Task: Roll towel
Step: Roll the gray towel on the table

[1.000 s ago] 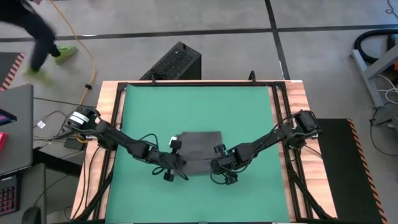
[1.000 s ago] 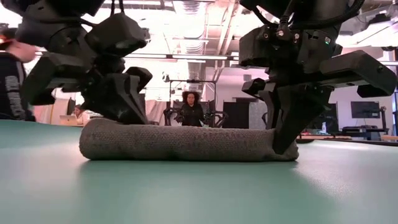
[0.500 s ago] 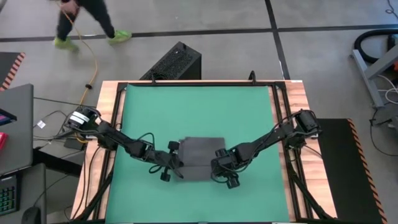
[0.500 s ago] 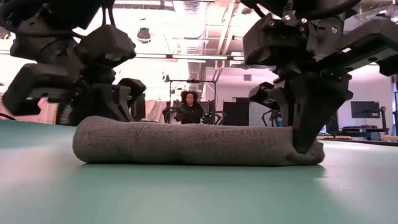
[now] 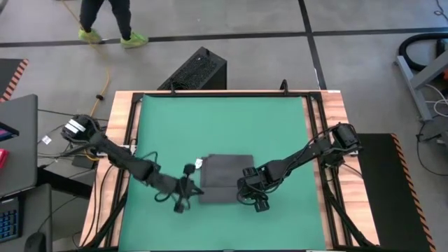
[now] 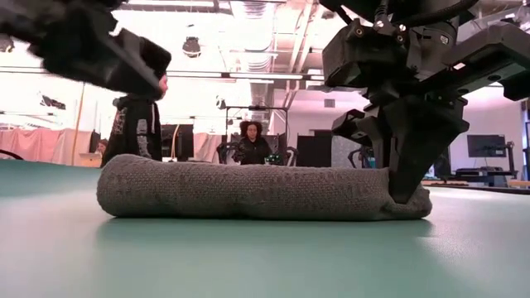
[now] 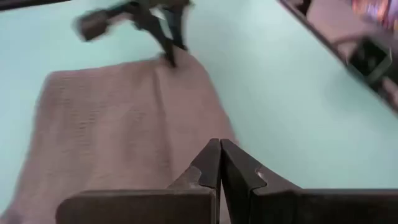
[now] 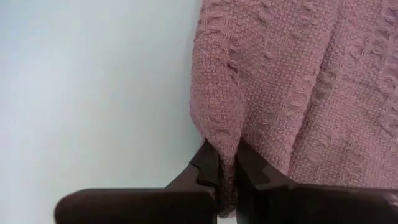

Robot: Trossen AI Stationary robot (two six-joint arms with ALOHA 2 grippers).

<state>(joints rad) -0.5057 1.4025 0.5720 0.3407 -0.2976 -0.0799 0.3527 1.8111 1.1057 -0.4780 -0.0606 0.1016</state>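
The towel [image 5: 224, 179] lies folded on the green mat [image 5: 224, 119], just below the centre of the high view. In the low view its near edge is a thick roll [image 6: 248, 190], which hides whatever lies behind it. The right gripper [image 8: 225, 163] pinches a fold at the towel's right edge, fingers nearly closed on the cloth. The left gripper [image 7: 219, 163] hangs off the towel's left edge, its 2 fingers pressed together holding nothing; its arm is blurred in the low view.
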